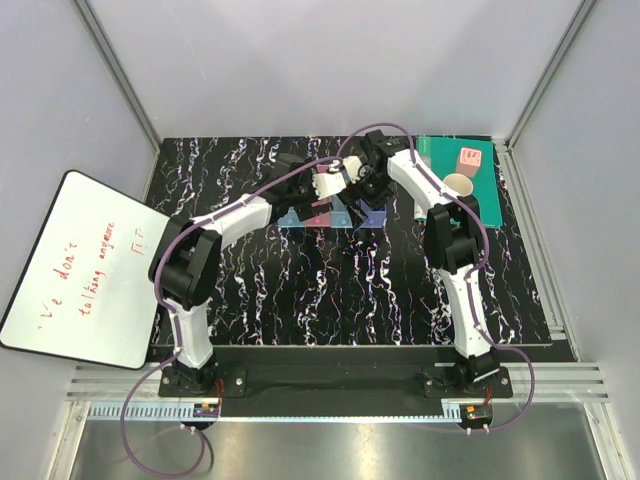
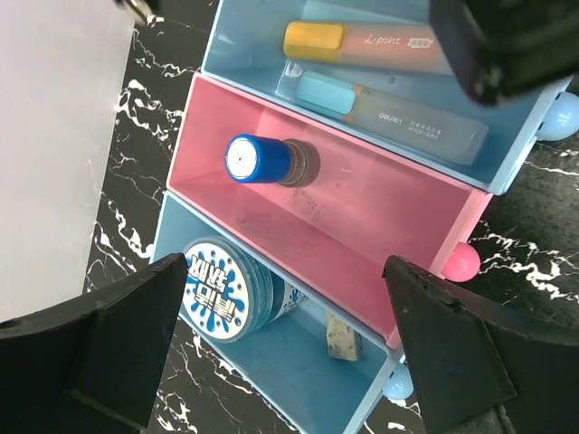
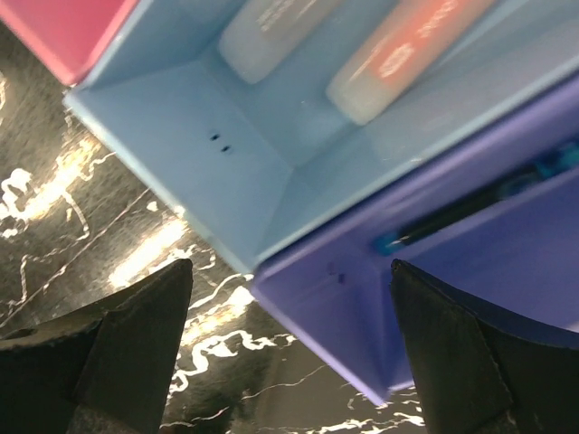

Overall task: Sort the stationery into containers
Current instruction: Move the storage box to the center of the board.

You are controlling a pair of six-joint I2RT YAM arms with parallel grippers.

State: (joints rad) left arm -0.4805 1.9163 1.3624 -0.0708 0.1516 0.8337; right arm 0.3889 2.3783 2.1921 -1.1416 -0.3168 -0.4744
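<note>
Containers (image 1: 320,218), from above: sitting as a row of four far of centre on the worktop (image 1: 330,300), walls touching, half hidden under both wrists. Reaching over the row with the left arm (image 1: 232,220) from the left and the right arm (image 1: 448,240) from the right, heads nearly meeting. Leaving wide bare worktop near and left of the row. Crowding the right end: a green book (image 1: 480,195) carrying a yellow mug (image 1: 457,185) and pink cube (image 1: 468,158).

Left wrist: looking down with the left fingers (image 2: 109,353) spread wide, gripping nothing, flanking the light blue bin (image 2: 298,357), itself holding a round blue disc (image 2: 222,289) and a small pale piece (image 2: 342,342). Standing upright in the pink bin (image 2: 362,235): a blue cylinder (image 2: 262,160), with bare floor showing around it. Lying side by side in the blue bin (image 2: 253,45): an orange-yellow stick (image 2: 362,41) and a pale blue stick (image 2: 398,113).

Right wrist: hovering with the right fingers (image 3: 109,353) parted and empty over the corner where blue bin and purple bin (image 3: 470,271) are meeting, bare worktop lying just beside that edge.
</note>
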